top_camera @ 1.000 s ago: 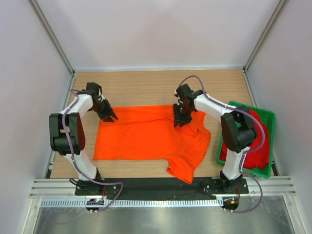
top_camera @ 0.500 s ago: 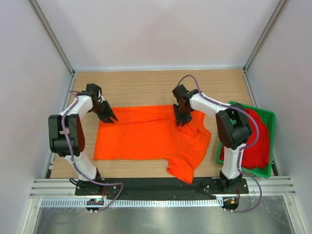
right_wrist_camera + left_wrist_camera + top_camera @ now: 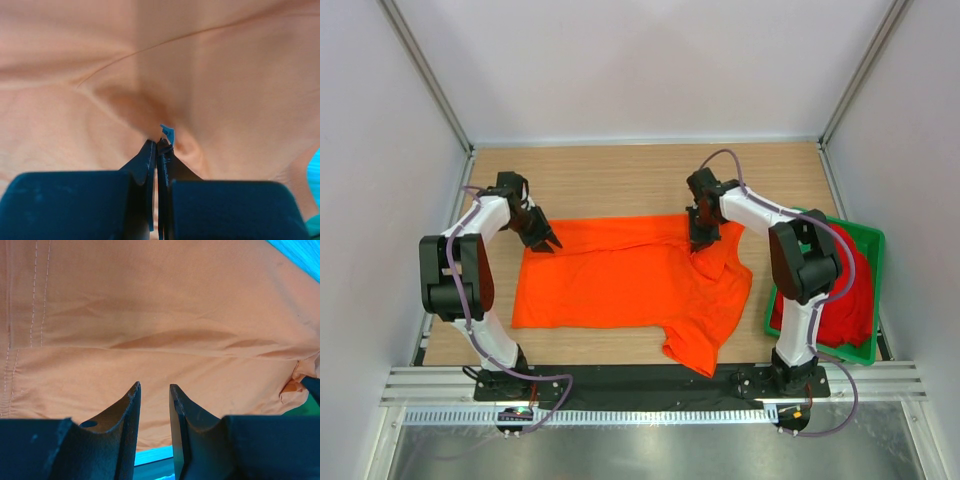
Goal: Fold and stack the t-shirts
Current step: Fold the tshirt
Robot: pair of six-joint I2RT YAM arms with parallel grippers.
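The orange t-shirt [image 3: 620,280] lies spread on the wooden table, one sleeve hanging toward the near edge. My left gripper [image 3: 548,243] sits at its far left corner. In the left wrist view the left gripper [image 3: 154,385] has its jaws a little apart, just over the fabric [image 3: 165,315] and empty. My right gripper [image 3: 700,243] is at the shirt's far edge near the collar. In the right wrist view the right gripper [image 3: 159,141] is shut, and the cloth [image 3: 225,75] puckers at its tips. The deep red t-shirt [image 3: 855,290] lies bunched in the tray.
The green plastic tray [image 3: 870,240] stands at the table's right edge, beside the right arm. White walls close in the table at the back and both sides. Bare wood [image 3: 610,180] shows behind the orange shirt.
My right gripper has moved a little to the right and back along the shirt's far edge, drawing the cloth with it. The left arm has not moved.
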